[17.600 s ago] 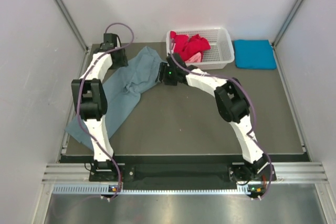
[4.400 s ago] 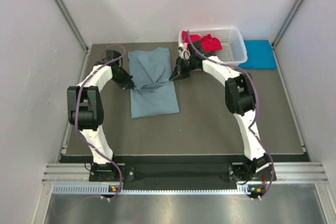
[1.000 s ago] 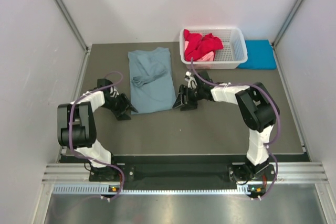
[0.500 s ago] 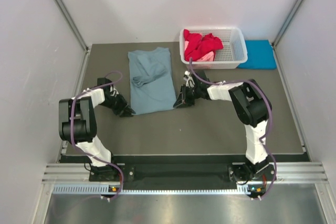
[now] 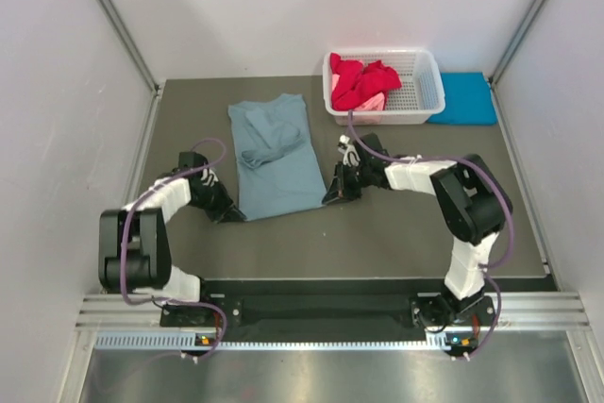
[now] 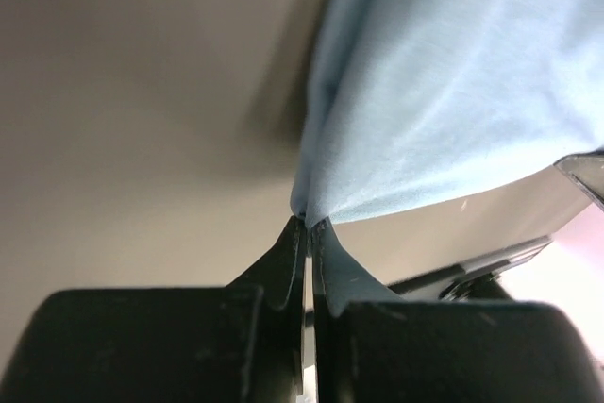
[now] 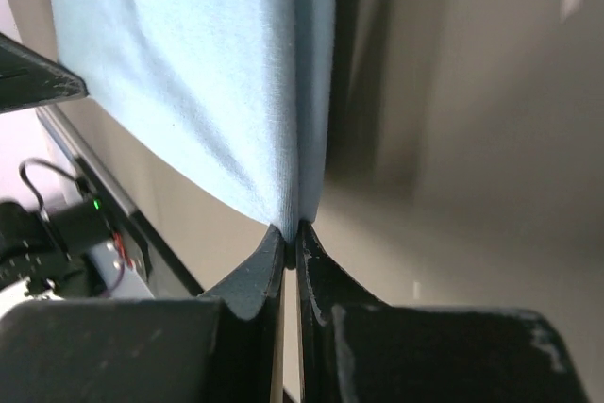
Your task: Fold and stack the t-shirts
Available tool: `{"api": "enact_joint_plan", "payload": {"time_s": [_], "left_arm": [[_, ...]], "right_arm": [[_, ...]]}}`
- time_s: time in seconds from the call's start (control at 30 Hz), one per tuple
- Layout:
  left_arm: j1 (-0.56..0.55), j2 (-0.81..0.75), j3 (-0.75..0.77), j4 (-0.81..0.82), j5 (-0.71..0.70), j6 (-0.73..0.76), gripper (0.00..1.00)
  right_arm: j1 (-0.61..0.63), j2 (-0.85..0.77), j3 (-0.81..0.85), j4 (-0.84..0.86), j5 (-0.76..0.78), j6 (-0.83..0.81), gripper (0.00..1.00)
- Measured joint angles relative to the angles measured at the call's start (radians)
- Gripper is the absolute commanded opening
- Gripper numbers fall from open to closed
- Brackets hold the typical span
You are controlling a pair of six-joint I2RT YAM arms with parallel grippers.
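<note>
Top external view: your left gripper (image 5: 230,215) pinches the near-left corner of the large dusty grey-blue cloth t-shirt (image 5: 278,167), flat on the dark table (image 5: 396,244) left of centre; your right gripper (image 5: 330,197) pinches its near-right corner. Lift unevenly and either bite may slip.

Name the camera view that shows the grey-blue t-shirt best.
The top external view: the whole grey-blue t-shirt is visible, outline and folds. The left wrist view shows only a corner pinched in the left gripper; the right wrist view shows only a corner pinched in the right gripper.
</note>
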Motion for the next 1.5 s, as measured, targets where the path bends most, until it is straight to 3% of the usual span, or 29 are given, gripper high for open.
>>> {"api": "enact_joint_plan", "payload": {"time_s": [0.27, 0.3, 0.33, 0.43, 0.5, 0.57, 0.67, 0.77, 0.9, 1.1, 1.5], "left_arm": [[-0.211, -0.438, -0.198, -0.097, -0.049, -0.175, 0.03], [-0.227, -0.505, -0.234, -0.109, -0.047, -0.208, 0.07], [-0.236, -0.566, -0.269, -0.126, -0.043, -0.237, 0.24], [-0.243, -0.704, -0.347, -0.196, -0.039, -0.297, 0.41], [-0.242, -0.763, -0.363, -0.259, -0.039, -0.32, 0.46], [-0.242, -0.795, -0.354, -0.304, -0.043, -0.329, 0.48], [-0.242, -0.79, -0.281, -0.354, -0.06, -0.322, 0.46], [-0.242, -0.742, -0.179, -0.339, -0.061, -0.304, 0.39], [-0.242, -0.647, -0.098, -0.249, -0.058, -0.3, 0.35], [-0.247, -0.502, -0.053, -0.136, -0.058, -0.304, 0.3], [-0.381, -0.332, -0.008, -0.053, -0.045, -0.282, 0.29]], "right_arm": [[0.006, -0.275, -0.292, -0.056, 0.0, -0.053, 0.0], [0.009, -0.306, -0.326, -0.062, 0.0, -0.059, 0.01], [0.01, -0.334, -0.359, -0.073, 0.0, -0.066, 0.02], [0.019, -0.397, -0.428, -0.133, 0.028, -0.106, 0.13], [0.019, -0.422, -0.439, -0.195, 0.072, -0.136, 0.26], [0.019, -0.45, -0.422, -0.27, 0.109, -0.175, 0.3], [0.02, -0.476, -0.334, -0.399, 0.19, -0.234, 0.41], [0.023, -0.476, -0.196, -0.475, 0.258, -0.283, 0.43], [0.045, -0.417, 0.012, -0.509, 0.334, -0.325, 0.42], [0.153, -0.173, 0.254, -0.542, 0.482, -0.331, 0.38], [0.22, 0.079, 0.444, -0.582, 0.622, -0.301, 0.33]]}}
